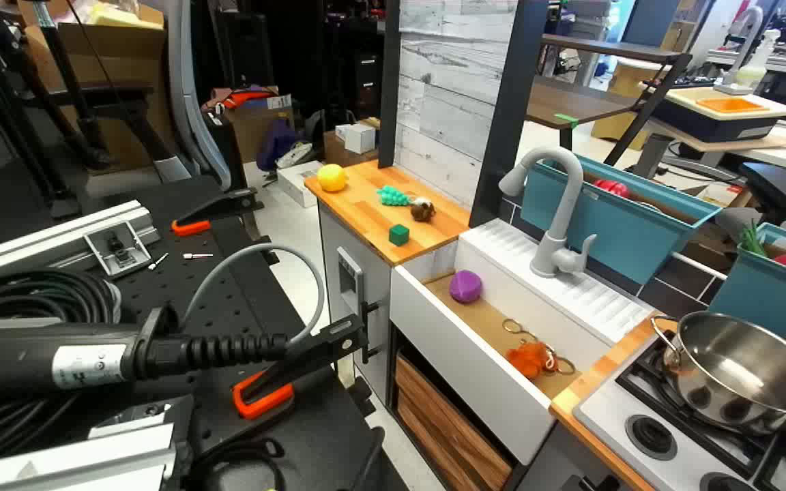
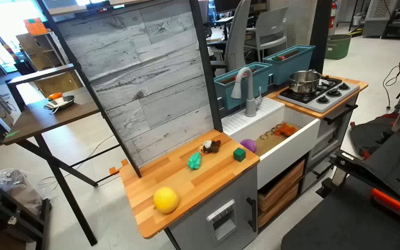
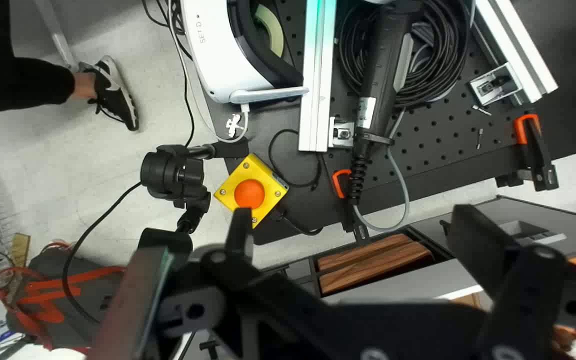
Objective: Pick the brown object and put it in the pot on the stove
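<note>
The brown object, a small brown toy with a white part, lies on the wooden counter in both exterior views [image 1: 422,209] [image 2: 213,146]. The shiny metal pot [image 1: 700,389] stands on the stove [image 1: 604,409]; the pot [image 2: 304,86] and stove [image 2: 311,105] also show in an exterior view. The pot has no lid. My gripper [image 3: 353,212] shows only in the wrist view, with its fingers wide apart and nothing between them. It is high above the black table and cabinet front, away from the toy. A blurred brown and white patch shows at that view's lower right.
A teal toy [image 1: 393,196], green cube [image 1: 399,235] and yellow ball [image 1: 331,178] share the counter [image 2: 172,173]. The sink [image 1: 468,368], with a purple ball [image 1: 465,286] and orange toy [image 1: 531,359], lies between counter and stove. A tall faucet [image 1: 560,204] rises behind it.
</note>
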Available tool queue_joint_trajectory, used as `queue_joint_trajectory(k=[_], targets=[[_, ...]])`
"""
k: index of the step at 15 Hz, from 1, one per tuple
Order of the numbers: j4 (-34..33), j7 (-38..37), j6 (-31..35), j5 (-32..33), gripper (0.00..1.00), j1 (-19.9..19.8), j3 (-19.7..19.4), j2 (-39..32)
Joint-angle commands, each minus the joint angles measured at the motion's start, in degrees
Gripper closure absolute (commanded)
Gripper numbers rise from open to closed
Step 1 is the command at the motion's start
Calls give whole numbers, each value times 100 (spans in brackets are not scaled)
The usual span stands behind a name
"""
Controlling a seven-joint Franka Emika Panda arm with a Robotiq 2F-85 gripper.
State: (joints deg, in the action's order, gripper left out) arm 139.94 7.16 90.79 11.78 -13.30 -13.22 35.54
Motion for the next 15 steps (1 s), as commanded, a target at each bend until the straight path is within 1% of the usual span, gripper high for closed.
queue_joint_trajectory(k=[1,11,13,15], targets=[[-11,-13,-8,11,0,32,-26,1],[-12,-13,-7,11,0,32,-25,1],[-11,-106,281,-73,0,144,47,-233],[-31,-270,914,-111,0,280,123,-717]])
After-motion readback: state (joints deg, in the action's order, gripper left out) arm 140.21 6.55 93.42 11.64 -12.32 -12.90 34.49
